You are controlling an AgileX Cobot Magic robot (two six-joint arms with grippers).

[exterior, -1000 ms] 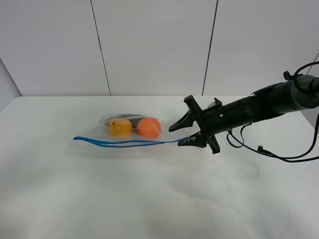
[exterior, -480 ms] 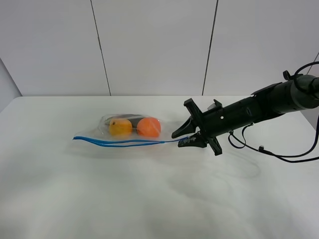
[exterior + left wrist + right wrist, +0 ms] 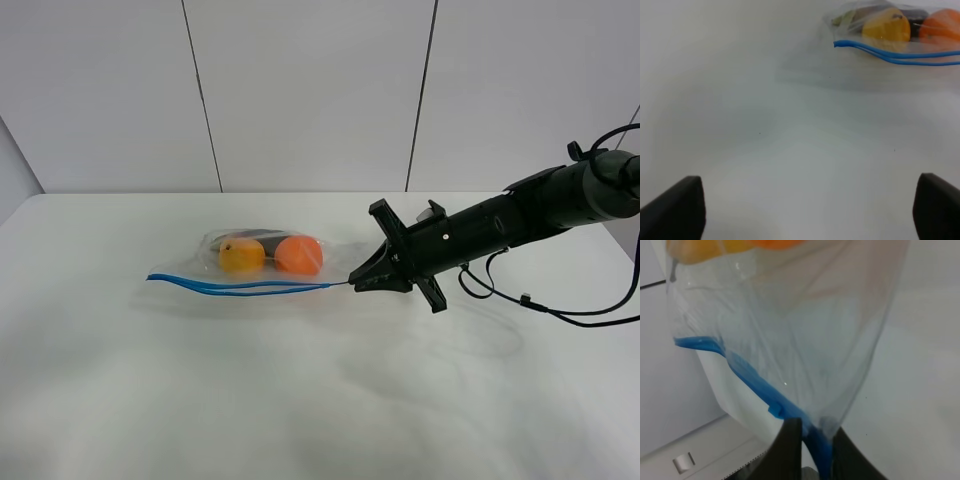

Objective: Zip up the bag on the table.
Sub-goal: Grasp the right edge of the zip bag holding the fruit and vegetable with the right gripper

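At the left, the left gripper [image 3: 810, 187] looks over the bare table [image 3: 765, 140] with its fingers wide apart and holding nothing. The left end of the bag lies a little beyond it. The bag [image 3: 262, 262] rests on the table with its right end held up, left of the middle. A yellow fruit [image 3: 241, 256] and an orange fruit [image 3: 299, 255] sit side by side inside it, on the far side of the blue zip strip [image 3: 240, 287]. Along its left part the strip shows as two separate lines, so there it is open. At the right end the right gripper [image 3: 360, 281] has its fingers [image 3: 790, 440] pressed together on the strip. Whether they hold a slider I cannot tell, because the wrist view is too close. To close it well, I think the pinch must be firm and travel left, straight along the strip. The bag is floppy and may simply slide along with it, so the left gripper should first pin the left corner.
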